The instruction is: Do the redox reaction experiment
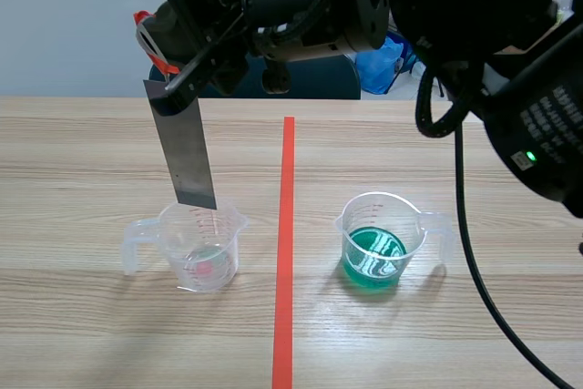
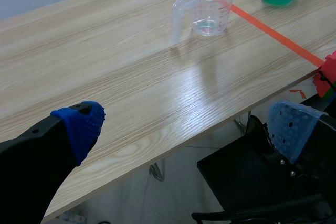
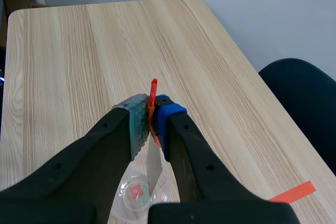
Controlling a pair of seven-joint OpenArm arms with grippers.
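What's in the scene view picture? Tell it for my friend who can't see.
The right arm's fingers hold a grey metal strip hanging down, its lower end at the mouth of a clear cup. A cup of green liquid stands across the red tape line.

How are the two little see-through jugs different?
The clear plastic jug left of the orange line looks almost empty; the clear plastic jug right of it holds green liquid. The left jug's handle points left, the right jug's right. A grey metal strip hangs over the left jug only, not the right. Both are same-shaped measuring jugs.
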